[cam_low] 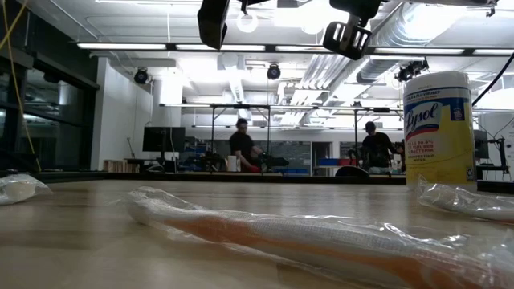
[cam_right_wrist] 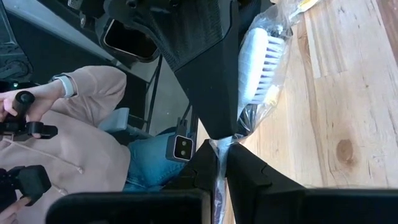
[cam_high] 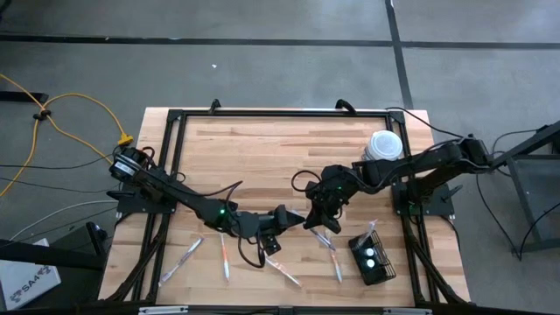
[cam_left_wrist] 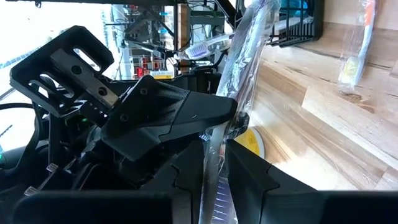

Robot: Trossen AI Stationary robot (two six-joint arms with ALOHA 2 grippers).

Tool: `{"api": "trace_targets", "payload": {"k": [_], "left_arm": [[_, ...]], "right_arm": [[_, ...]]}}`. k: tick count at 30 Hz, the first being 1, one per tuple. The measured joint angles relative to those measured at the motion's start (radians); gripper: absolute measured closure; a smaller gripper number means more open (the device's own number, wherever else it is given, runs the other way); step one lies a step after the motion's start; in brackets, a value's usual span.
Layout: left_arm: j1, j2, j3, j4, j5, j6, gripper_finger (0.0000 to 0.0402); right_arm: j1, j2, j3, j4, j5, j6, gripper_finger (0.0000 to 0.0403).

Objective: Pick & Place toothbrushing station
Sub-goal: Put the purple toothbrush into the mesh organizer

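While both grippers pinch one wrapped toothbrush [cam_high: 308, 220] at frame centre, I'd release the left gripper [cam_high: 286, 214] before carrying it to the basket [cam_high: 371, 256] at lower right.

A pale wooden butcher-block table [cam_high: 262, 157] fills the middle of the overhead view, edged by a black metal frame [cam_high: 171, 166]. Near its upper right corner stands a yellow canister with a white lid [cam_high: 384, 145]; from table height it shows at the right of the frame, its label reading Lysol. Several toothbrushes in clear plastic wrappers lie along the lower part of the table: one at lower left [cam_high: 182, 261], one just right of it [cam_high: 225, 259], one near bottom centre [cam_high: 283, 271]. A yellow cable [cam_high: 61, 118] loops over the grey floor at upper left.
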Motion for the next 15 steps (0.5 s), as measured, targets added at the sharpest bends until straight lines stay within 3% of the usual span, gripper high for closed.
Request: {"api": "trace_targets", "payload": {"k": [9,15], "left_arm": [[-0.001,0.000,0.000,0.000,0.003,-0.016,0.0334],[-0.001,0.000,-0.001,-0.003,0.003,-0.062,0.0295]], "right_arm": [[0.000,0.000,0.000,0.000,0.001,0.000,0.0389],[-0.009,0.000,0.000,-0.002,-0.001,0.002,0.0389]]}}
